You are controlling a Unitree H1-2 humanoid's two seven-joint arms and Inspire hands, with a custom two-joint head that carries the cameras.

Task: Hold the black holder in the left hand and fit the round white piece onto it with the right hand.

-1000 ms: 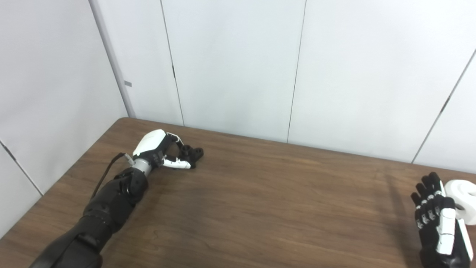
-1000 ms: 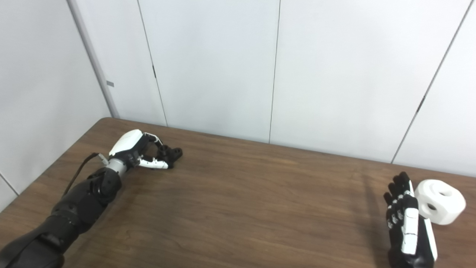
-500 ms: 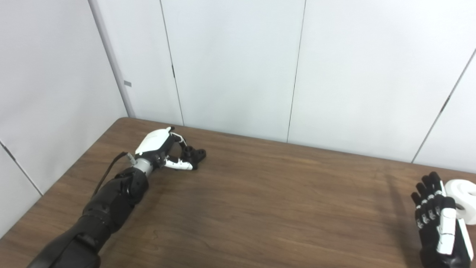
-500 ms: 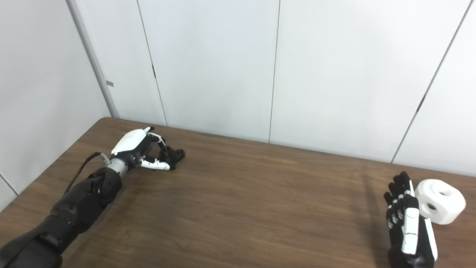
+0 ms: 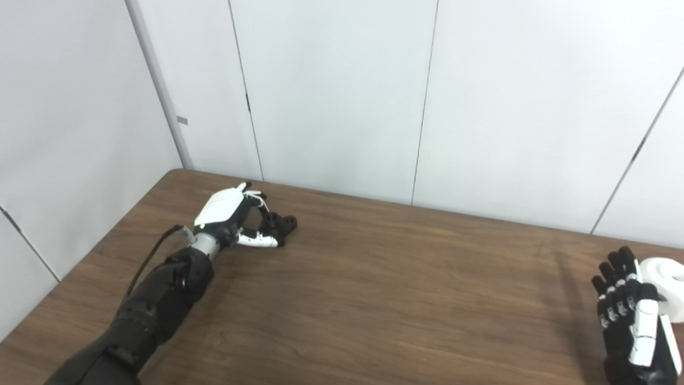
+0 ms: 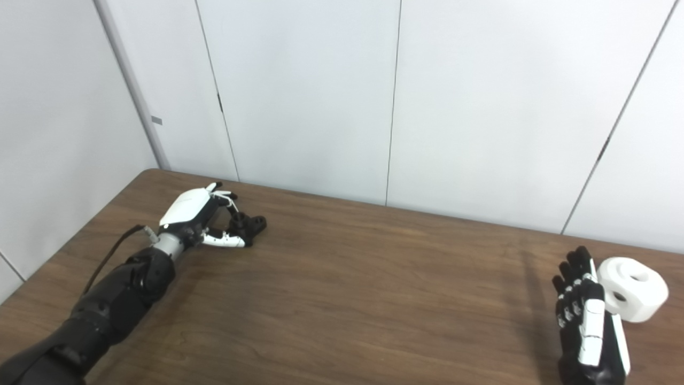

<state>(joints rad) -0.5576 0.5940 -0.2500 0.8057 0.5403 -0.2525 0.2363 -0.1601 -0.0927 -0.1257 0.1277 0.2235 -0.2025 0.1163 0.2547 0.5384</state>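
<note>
The left hand (image 6: 195, 216) reached across the far left part of the brown wooden table (image 6: 342, 289), its white back turned up and its fingers curled down around the black holder (image 6: 247, 225). The thumb lay along the holder's near side while the other fingers hooked over its far side; whether the grip had fully tightened could not be told, and the holder appeared to sit on the tabletop. The holder's round sockets faced upward, and nothing showed inside them.

The right hand (image 6: 588, 321) stood at the near right corner of the table, fingers straight, pressed side by side and pointing up, holding nothing. The round white piece (image 6: 633, 289) lay on the table just beyond and to the right of it, close beside the fingertips; contact could not be told. 2 holes showed in the white piece, 1 on top and 1 in its side. Holder and white piece were well apart, at opposite ends of the table.
</note>
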